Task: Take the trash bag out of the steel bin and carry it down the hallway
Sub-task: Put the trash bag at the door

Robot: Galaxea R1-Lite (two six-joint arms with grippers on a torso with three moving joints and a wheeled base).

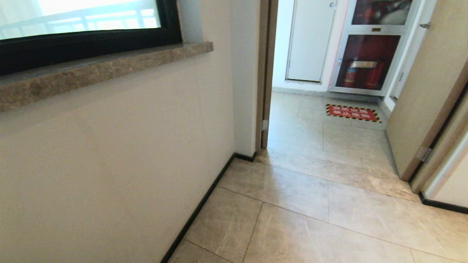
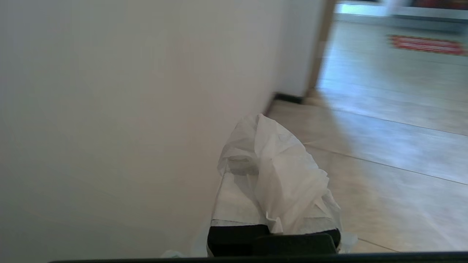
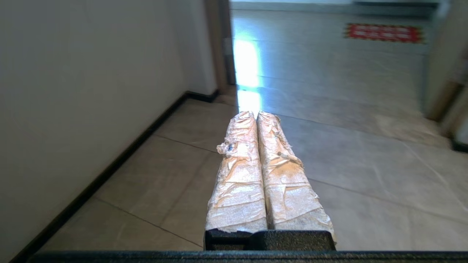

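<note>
The trash bag (image 2: 285, 171), thin translucent white plastic, is bunched over and between the taped fingers of my left gripper (image 2: 256, 153), which is shut on it close beside the cream wall (image 2: 128, 109). More of the bag hangs below, out of sight. My right gripper (image 3: 257, 115) is shut with nothing in it, its tape-wrapped fingers (image 3: 237, 175) pressed together above the tiles. The steel bin is out of view. The hallway floor (image 1: 310, 204) of glossy beige tiles runs ahead. Neither arm shows in the head view.
A cream wall (image 1: 109, 164) with black skirting and a black-framed window over a brown stone sill (image 1: 102, 69) lies on the left. Ahead is a doorway (image 1: 314, 120), with an open door (image 1: 424, 102) on the right. Beyond are a red floor sign (image 1: 353, 113) and a fire-extinguisher cabinet (image 1: 369, 58).
</note>
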